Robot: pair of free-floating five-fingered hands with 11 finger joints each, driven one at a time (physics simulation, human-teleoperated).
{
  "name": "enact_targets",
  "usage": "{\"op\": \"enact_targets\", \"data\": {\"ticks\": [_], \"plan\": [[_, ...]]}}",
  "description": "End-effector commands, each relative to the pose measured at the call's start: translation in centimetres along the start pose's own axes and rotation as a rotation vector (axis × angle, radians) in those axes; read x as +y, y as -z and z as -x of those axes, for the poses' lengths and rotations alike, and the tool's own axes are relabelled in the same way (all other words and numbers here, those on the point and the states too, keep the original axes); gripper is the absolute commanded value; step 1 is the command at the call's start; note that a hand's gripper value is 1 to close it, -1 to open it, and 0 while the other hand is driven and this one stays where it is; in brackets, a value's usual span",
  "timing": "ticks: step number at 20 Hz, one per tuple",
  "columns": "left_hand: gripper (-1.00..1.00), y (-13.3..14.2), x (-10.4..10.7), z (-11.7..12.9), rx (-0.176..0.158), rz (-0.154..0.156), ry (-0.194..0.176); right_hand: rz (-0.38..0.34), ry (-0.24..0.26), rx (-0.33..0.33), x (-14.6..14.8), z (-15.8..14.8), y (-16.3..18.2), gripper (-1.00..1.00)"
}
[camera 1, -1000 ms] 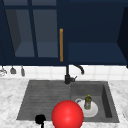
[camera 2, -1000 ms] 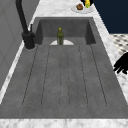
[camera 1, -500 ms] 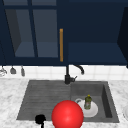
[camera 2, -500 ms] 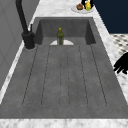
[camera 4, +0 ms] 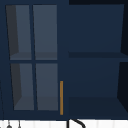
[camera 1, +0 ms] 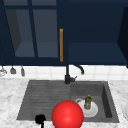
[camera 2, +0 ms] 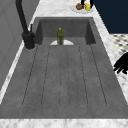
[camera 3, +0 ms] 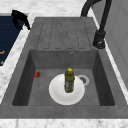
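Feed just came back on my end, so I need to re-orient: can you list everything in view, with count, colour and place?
sink: one, dark grey, set in the counter, ribbed drainboard on the left, basin on the right
faucet: one, black, behind the sink
plate: one, white, on the basin floor
bottle: one, olive green with a yellow cap, upright on the plate
ball: one, red, at the sink's front edge
wall cabinet: one, navy, glass door closed at left with an amber handle, right side open
fruit dish: one, on the counter beyond the basin
hands: two, black, one at the counter's front edge by the drainboard, one at the fruit dish
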Motion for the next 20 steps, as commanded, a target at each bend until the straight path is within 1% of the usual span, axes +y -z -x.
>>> {"op": "enact_targets", "data": {"ticks": [1, 2, 3, 4, 5, 6, 8, 10, 12, 16, 20], "plan": [[0.0, 0.0, 0.0, 0.0, 0.0, 0.0, 0.0, 0.019, -0.005, -0.013, 0.1, 0.0, 0.0, -1.0], [0.0, 0.0, 0.0, 0.0, 0.0, 0.0, 0.0, 0.002, -0.005, -0.019, -0.1, -0.3, -0.1, -1.0], [0.0, 0.0, 0.0, 0.0, 0.0, 0.0, 0.0, 0.03, 0.0, -0.024, -0.4, -0.3, -0.6, -1.0], [0.0, 0.0, 0.0, 0.0, 0.0, 0.0, 0.0, 0.029, -0.004, -0.028, -0.9, -0.4, -0.5, -1.0], [0.0, 0.0, 0.0, 0.0, 0.0, 0.0, 0.0, 0.029, -0.016, -0.026, -2.0, -0.7, -0.9, -1.0], [0.0, 0.0, 0.0, 0.0, 0.0, 0.0, 0.0, 0.028, -0.001, -0.035, -2.4, -0.8, -1.2, -1.0], [0.0, 0.0, 0.0, 0.0, 0.0, 0.0, 0.0, 0.049, -0.004, -0.038, -3.4, -1.1, -1.7, -1.0], [0.0, 0.0, 0.0, 0.0, 0.0, 0.0, 0.0, 0.025, 0.003, -0.039, -4.1, -1.9, -2.0, -1.0], [0.0, 0.0, 0.0, 0.0, 0.0, 0.0, 0.0, 0.001, -0.009, -0.033, -4.1, -2.4, -2.3, -1.0], [0.0, 0.0, 0.0, 0.0, 0.0, 0.0, 0.0, 0.0, -0.025, -0.028, -5.0, -3.2, -2.4, -1.0], [0.0, 0.0, 0.0, 0.0, 0.0, 0.0, 0.0, 0.002, -0.019, -0.013, -6.8, -4.0, -2.7, -1.0]]}}
